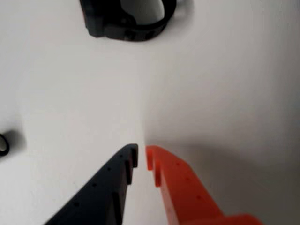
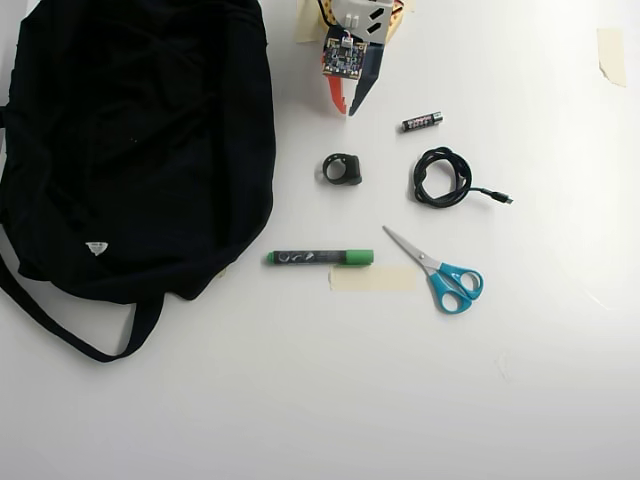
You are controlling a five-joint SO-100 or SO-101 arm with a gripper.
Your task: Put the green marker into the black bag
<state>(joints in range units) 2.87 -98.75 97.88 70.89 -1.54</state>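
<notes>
White counter: green marker lies untouched beside the black bag; tool, nearly closed and empty, hovers far off.

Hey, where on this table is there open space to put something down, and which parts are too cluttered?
In the overhead view, free: the whole strip below the green marker and scissors, and the right side past the cable. Crowded: the middle, where the black ring, battery, cable and hand cluster. The black bag fills the left.

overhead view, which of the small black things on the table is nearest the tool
The small black ring-shaped clip, just below the tool. The battery and coiled cable lie farther right.
</notes>
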